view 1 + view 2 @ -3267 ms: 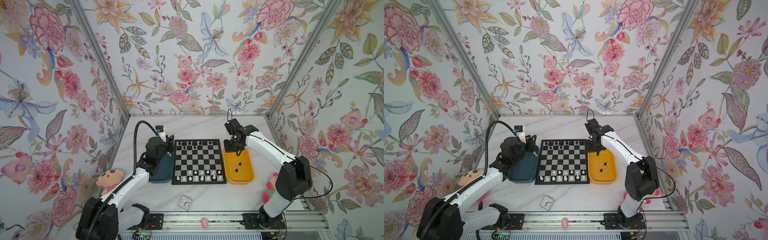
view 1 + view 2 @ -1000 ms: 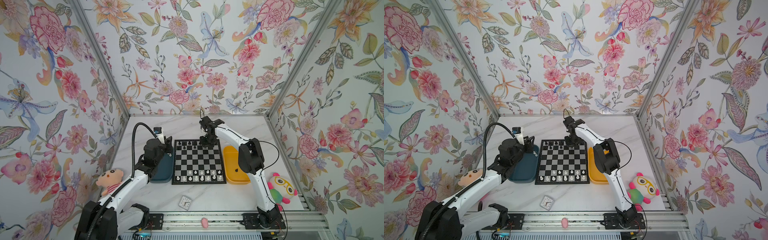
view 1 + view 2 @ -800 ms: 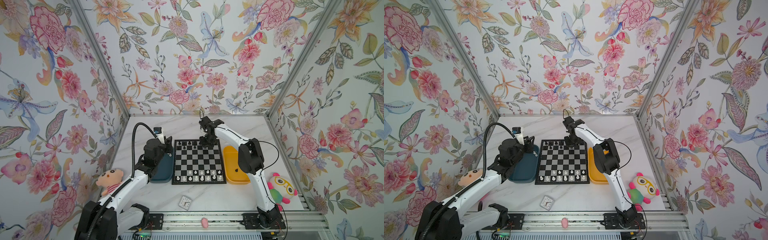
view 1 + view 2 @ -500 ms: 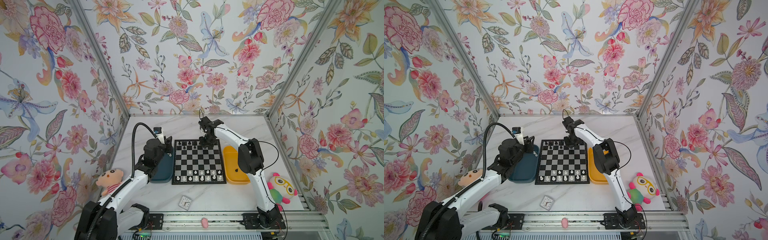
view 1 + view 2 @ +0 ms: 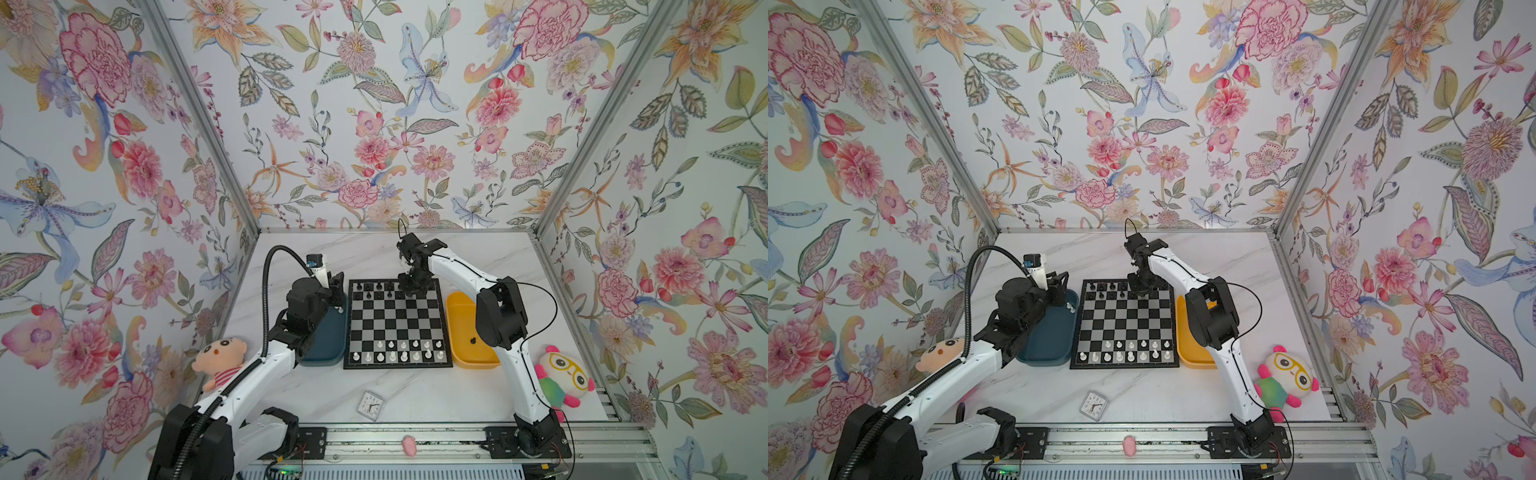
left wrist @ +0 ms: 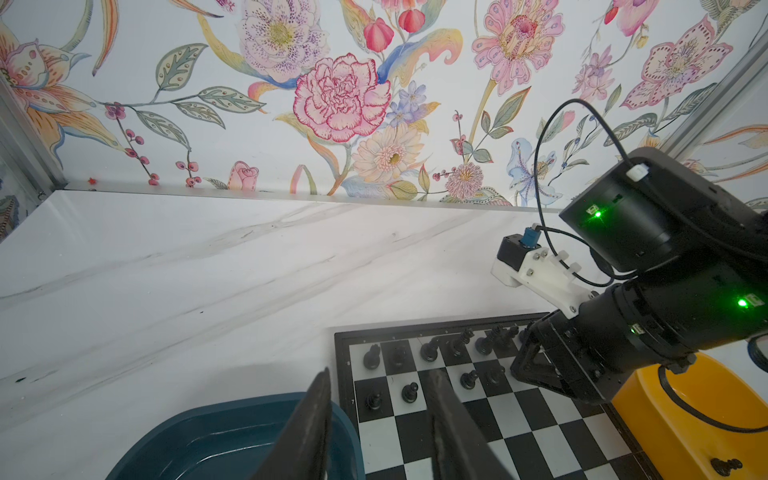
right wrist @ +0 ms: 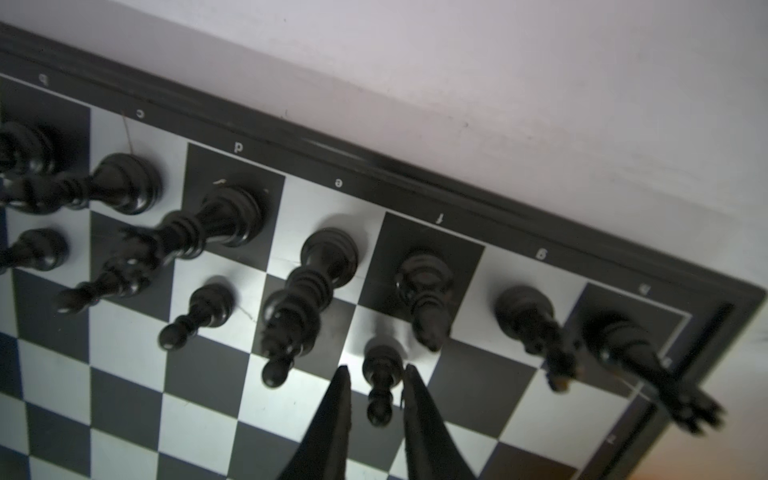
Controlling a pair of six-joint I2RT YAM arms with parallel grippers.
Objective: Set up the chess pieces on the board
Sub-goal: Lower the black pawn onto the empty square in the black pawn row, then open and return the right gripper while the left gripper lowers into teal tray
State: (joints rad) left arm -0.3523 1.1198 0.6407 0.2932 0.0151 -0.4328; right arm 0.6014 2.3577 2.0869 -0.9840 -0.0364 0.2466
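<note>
Eases right tool (image 7: pixel 376 369) narrowly apart around a black pawn (image 7: pixel 381 360), low centre of frame, now standing on the board (image 7: pixel 124 332): one more placed.

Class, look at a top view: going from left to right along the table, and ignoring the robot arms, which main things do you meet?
Orange-faced doll → dark teal tray → chessboard → yellow tray → plush with yellow glasses.
</note>
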